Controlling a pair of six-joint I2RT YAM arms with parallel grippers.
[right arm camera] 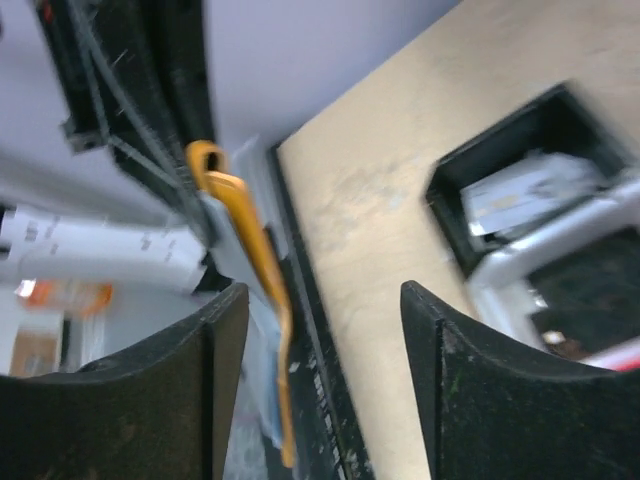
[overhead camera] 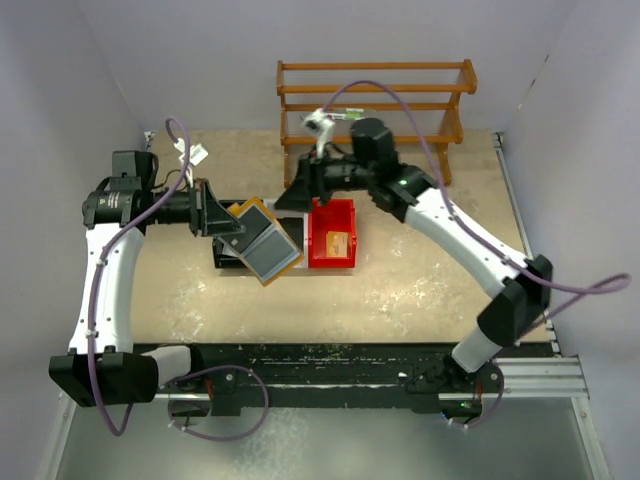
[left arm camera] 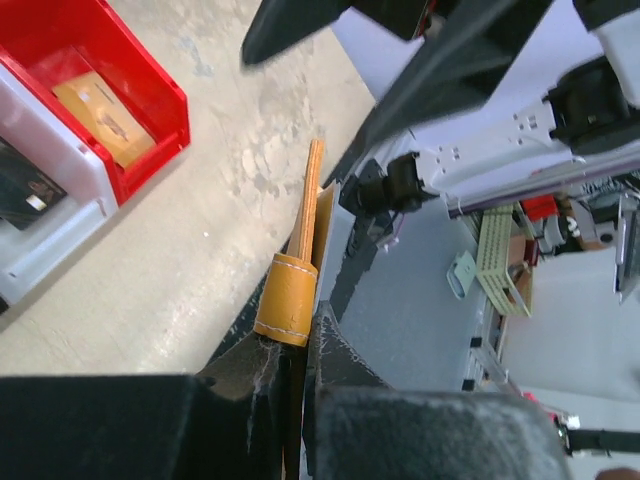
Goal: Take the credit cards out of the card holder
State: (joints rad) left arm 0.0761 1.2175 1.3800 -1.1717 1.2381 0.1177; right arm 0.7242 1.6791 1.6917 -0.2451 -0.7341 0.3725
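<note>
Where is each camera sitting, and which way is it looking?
Top camera: above and behind the arms, looking down on the table; both arms show.
Left wrist camera: on the left arm, looking along the left claw, shut on the card holder.
Right wrist camera: on the right arm, looking out past the open right claw at the table.
Shared: all three show the card holder.

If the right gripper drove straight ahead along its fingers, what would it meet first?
Most likely the card holder, edge-on just ahead of the right gripper, near one finger, held by the left gripper. Depth is unclear; if it misses, the table lies beyond.
</note>
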